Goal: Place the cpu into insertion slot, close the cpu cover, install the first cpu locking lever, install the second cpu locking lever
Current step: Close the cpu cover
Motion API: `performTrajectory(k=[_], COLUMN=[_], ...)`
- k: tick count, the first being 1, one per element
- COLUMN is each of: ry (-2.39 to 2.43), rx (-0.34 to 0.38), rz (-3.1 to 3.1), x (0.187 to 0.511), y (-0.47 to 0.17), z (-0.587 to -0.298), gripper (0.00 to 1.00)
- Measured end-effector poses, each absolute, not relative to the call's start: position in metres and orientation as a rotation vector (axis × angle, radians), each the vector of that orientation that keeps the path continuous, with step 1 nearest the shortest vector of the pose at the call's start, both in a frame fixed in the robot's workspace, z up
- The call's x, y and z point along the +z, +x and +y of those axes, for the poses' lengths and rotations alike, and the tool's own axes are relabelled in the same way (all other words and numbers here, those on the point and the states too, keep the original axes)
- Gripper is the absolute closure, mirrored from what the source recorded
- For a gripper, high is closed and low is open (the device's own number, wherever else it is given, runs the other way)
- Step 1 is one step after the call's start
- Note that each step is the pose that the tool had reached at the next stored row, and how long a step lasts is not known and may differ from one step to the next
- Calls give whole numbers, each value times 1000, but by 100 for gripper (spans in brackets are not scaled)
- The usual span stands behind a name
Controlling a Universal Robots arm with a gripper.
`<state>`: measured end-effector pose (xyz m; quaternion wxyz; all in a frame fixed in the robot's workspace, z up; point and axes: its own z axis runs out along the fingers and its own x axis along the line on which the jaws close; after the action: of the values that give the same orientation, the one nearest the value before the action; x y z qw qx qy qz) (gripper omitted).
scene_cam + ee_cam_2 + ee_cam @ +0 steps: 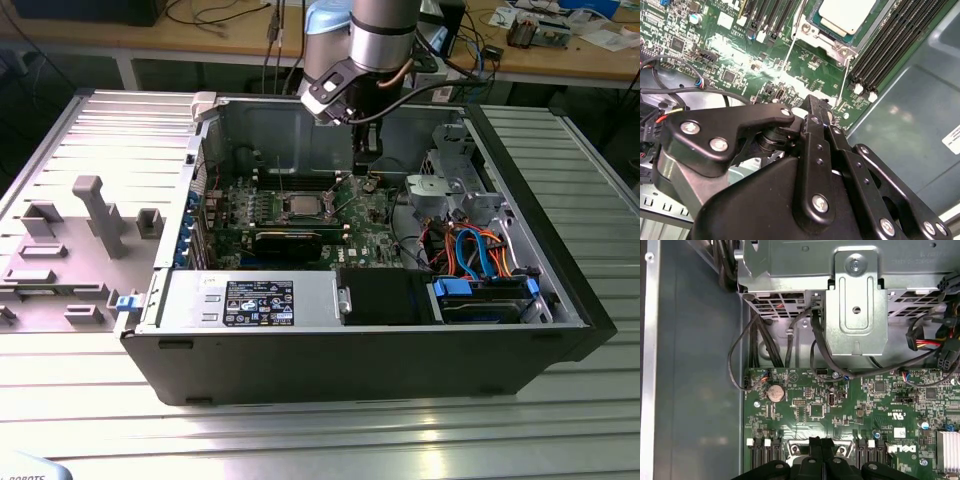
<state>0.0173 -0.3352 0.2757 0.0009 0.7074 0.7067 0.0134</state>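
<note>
The cpu (pixel 299 205) (pixel 846 13), a silver-grey square, lies in the insertion slot (pixel 314 213) on the green motherboard (pixel 260 212). A pale metal cpu cover (pixel 836 40) stands open beside it. Two thin wire levers (pixel 790 50) (pixel 844 80) stand up beside the socket. My black gripper (pixel 366 172) (pixel 813 102) (pixel 821 444) hangs above the board on the exterior view's right of the socket. Its fingers are shut together with nothing between them.
The board sits inside an open computer case (pixel 560 330). A metal drive cage (pixel 450 185) (pixel 856 300) with black, orange and blue cables (pixel 478 250) stands on the exterior view's right. Black memory slots (pixel 895 35) run past the socket. A grey fixture plate (pixel 90 230) lies outside the case.
</note>
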Motion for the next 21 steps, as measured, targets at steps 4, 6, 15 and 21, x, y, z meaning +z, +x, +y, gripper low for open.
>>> performTrajectory(k=[4,6,15,21], ry=[2221,2220,2220,2220], rx=[41,41,41,39], rz=[2218,2218,2218,2218], x=[275,275,274,269], y=[21,24,31,31], z=[-335,-334,-334,-333], gripper=[89,89,89,89])
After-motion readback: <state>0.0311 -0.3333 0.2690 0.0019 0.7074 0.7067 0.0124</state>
